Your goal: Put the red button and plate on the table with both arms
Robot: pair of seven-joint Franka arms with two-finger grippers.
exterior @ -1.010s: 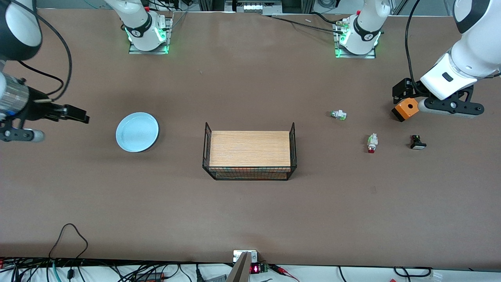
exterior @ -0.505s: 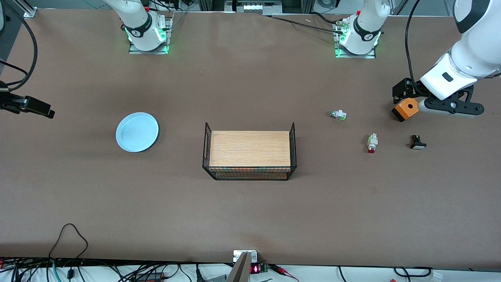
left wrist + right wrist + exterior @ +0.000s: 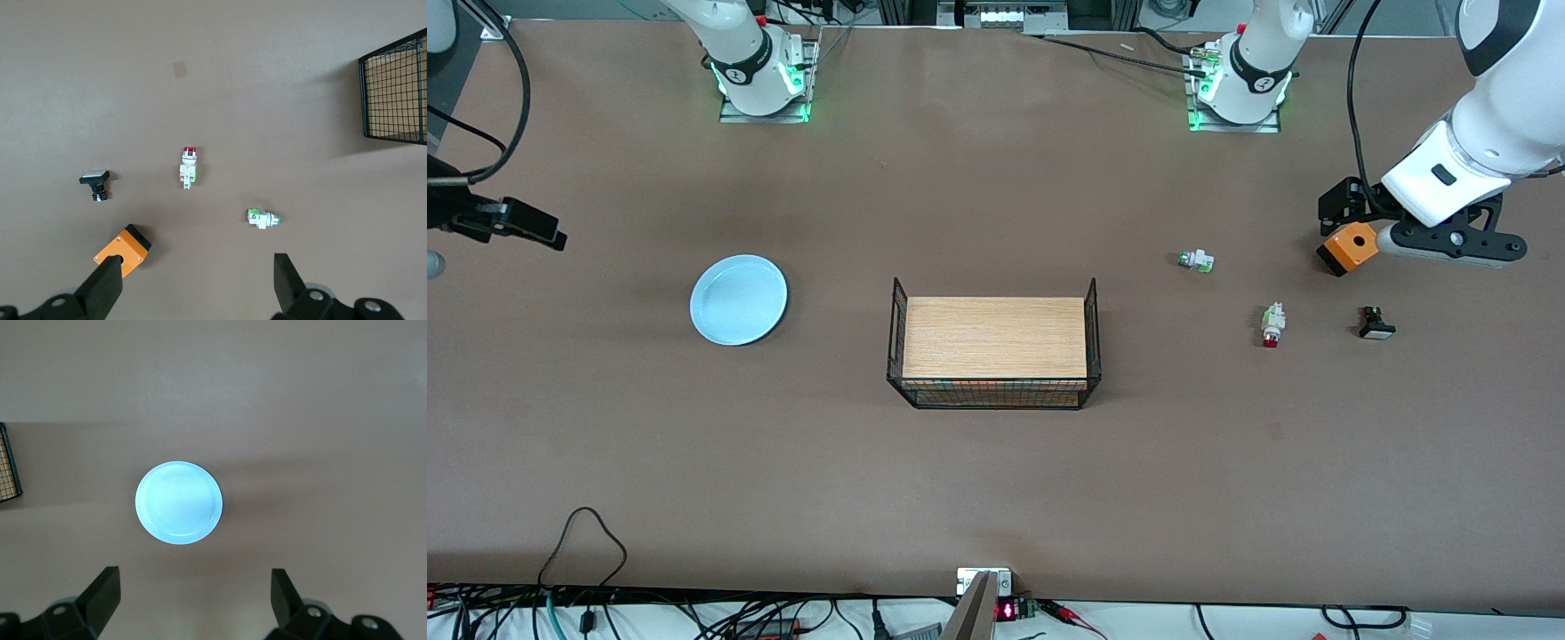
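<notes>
Brown tabletop [image 3: 996, 480] holds the plate [image 3: 739, 300] and red button [image 3: 1271, 325]; my left claw [image 3: 197, 283] and right claw [image 3: 193, 597] hover spread apart.

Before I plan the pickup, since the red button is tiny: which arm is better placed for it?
Left. The left gripper, fingers open, hangs over the red button's end of the table; the right gripper looks down on the plate.
</notes>
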